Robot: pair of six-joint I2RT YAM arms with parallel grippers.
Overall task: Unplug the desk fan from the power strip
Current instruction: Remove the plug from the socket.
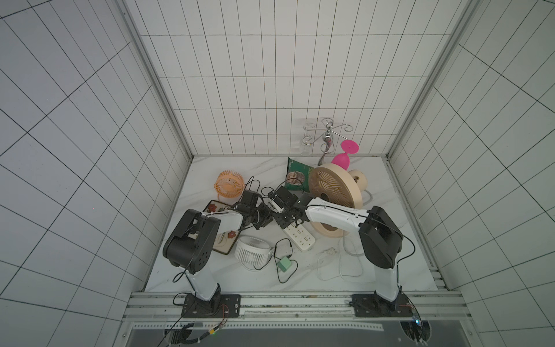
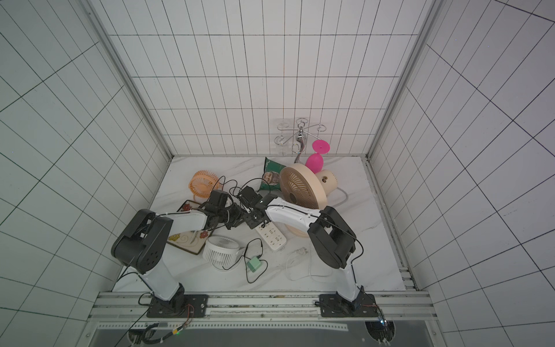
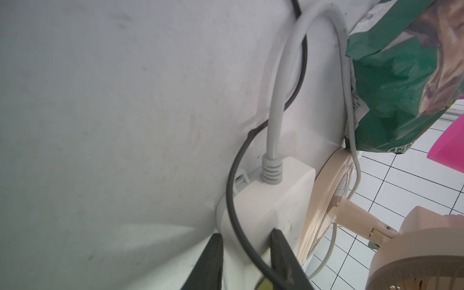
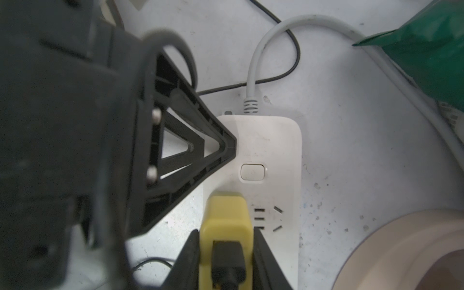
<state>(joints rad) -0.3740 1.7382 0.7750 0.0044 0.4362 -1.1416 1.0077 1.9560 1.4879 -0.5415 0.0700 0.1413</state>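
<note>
Pinching the yellow plug (image 4: 226, 211) seated in the power strip (image 4: 276, 140) are the right jaws; the left jaws clamp the strip's cord end, on the worktop (image 1: 255, 282) beside the beige fan (image 1: 333, 186).

The strip (image 4: 271, 140) is white with a pale-grey cord (image 4: 253, 70), and the plug (image 4: 226, 218) in it is yellow with a black cable (image 4: 227, 263). There is a beige fan (image 1: 330, 186), an orange fan (image 1: 229, 185) and a white fan (image 1: 251, 251); the bag (image 3: 391, 75) is green, the glass (image 1: 342, 160) pink. The counter (image 1: 240, 279) is white with faint grey veins.
</note>
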